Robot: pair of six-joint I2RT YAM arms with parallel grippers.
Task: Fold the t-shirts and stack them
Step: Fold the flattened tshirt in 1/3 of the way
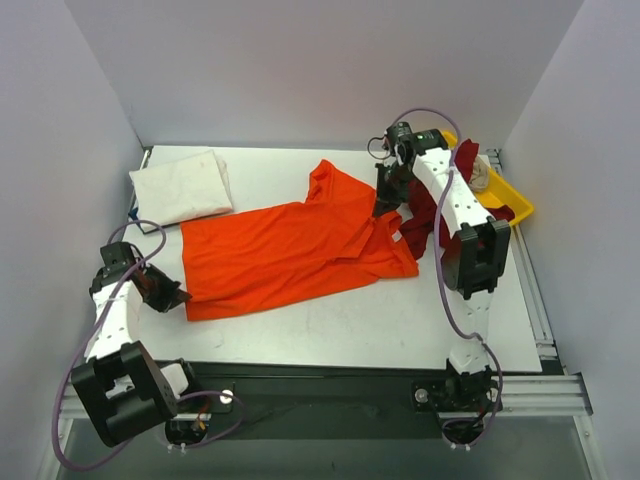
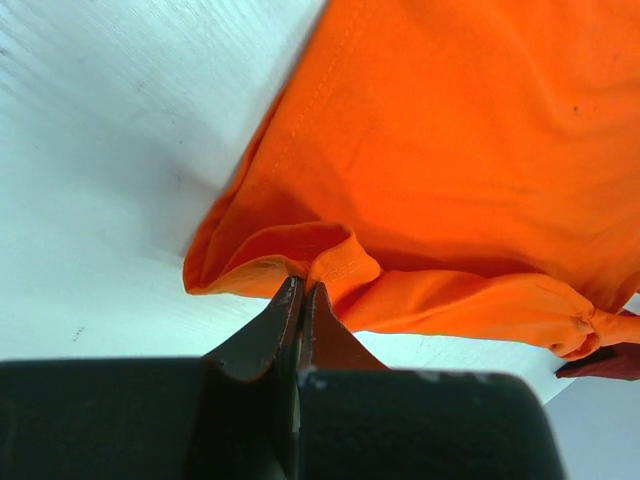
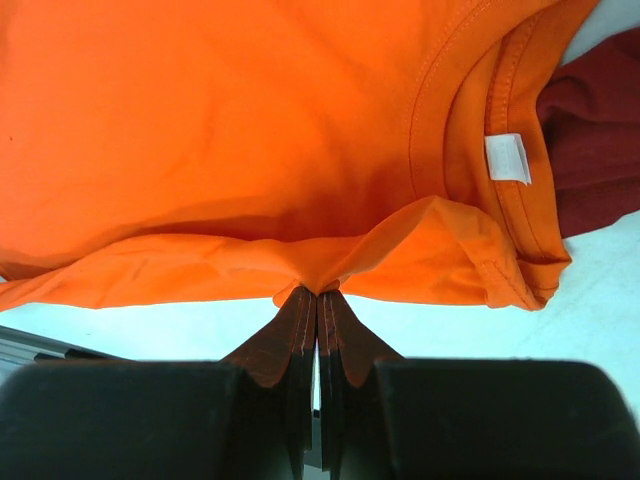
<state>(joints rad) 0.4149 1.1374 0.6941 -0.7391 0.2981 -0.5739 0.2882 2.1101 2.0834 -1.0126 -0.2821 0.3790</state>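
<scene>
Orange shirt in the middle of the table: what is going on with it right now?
Both arms are handling the orange shirt, which lies spread on the table. The left gripper is shut on its near left edge, and the right gripper is shut on a fold beside the collar. A white shirt lies folded at the far left corner. A dark red shirt is bunched at the yellow tray on the right, not yet folded.

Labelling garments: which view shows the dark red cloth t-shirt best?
Top external: the dark red cloth t-shirt lies crumpled, partly behind the right arm. Right wrist catches one edge patch; left wrist only a corner sliver.
</scene>
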